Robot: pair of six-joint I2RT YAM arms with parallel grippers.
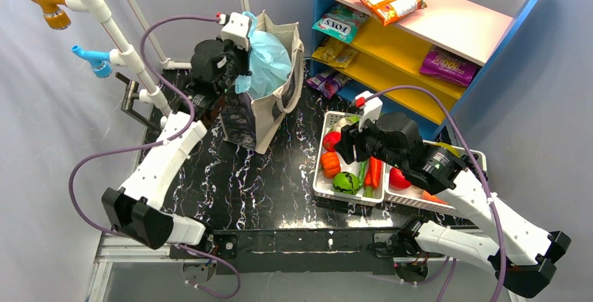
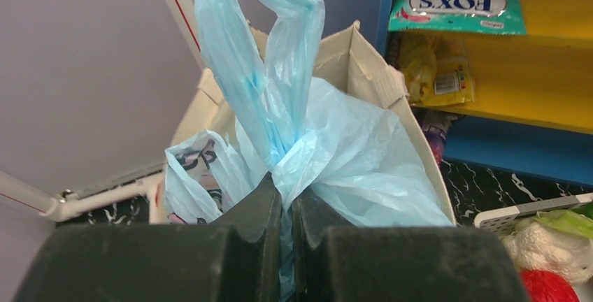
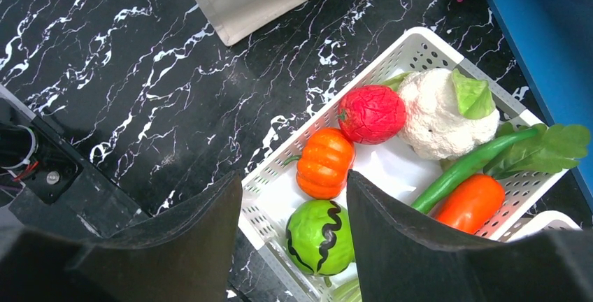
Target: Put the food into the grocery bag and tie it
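Over at the far left of the black, white-veined marble-look surface (image 1: 280, 176): thin, crinkly, translucent light-blue plastic carrier bag (image 2: 349, 155), nested in a stiff beige canvas tote (image 2: 374, 71), evidently to keep the flimsy film upright. Pinched at the base of one twisted handle loop by the left pincer (image 2: 285, 207), jaws together on the plastic, probably to tie the gathered bag shut. On the right side, poised above a white perforated plastic basket (image 3: 419, 40): right pincer (image 3: 294, 183), jaws apart and holding nothing, lined up over a green round vegetable with a dark squiggle (image 3: 320, 235) and a ribbed orange pumpkin (image 3: 324, 162). Alongside in the same basket: bumpy red round fruit (image 3: 370, 113), white cauliflower with a green leaf (image 3: 437, 117), long green pod (image 3: 461, 173), orange-red pepper (image 3: 472, 204). By the look of it, bag already filled, tying under way. Likely risk: thin film slipping from the grip.
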